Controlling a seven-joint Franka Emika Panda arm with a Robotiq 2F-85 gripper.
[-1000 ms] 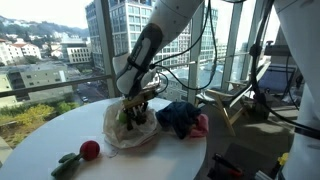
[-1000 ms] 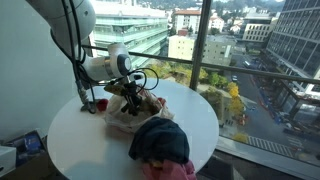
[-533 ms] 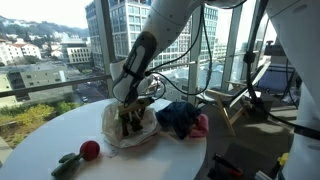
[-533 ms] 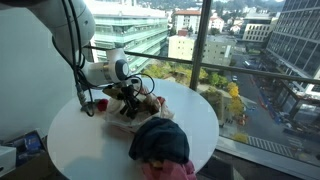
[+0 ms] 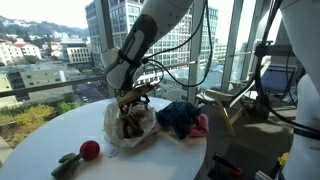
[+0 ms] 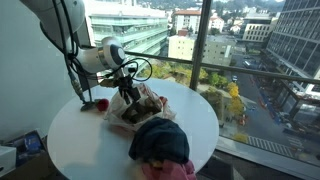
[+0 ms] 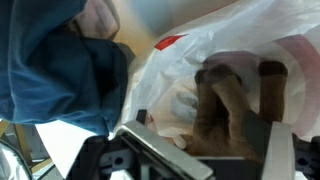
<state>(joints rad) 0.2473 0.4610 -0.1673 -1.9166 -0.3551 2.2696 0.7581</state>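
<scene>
Tall city windows are surrounding the round white bench (image 5: 40,135), where a white plastic bag (image 5: 112,128) is lying directly beneath the jaws, holding a brown thing (image 7: 225,100). The jaws are standing open, not pinching anything. A dark blue cloth (image 6: 160,140) is lying just beside them.

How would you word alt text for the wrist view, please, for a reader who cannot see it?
The gripper points into an open white plastic bag, its two fingers either side of a brown item; they are not gripping it. A crumpled blue cloth lies at upper left.
</scene>
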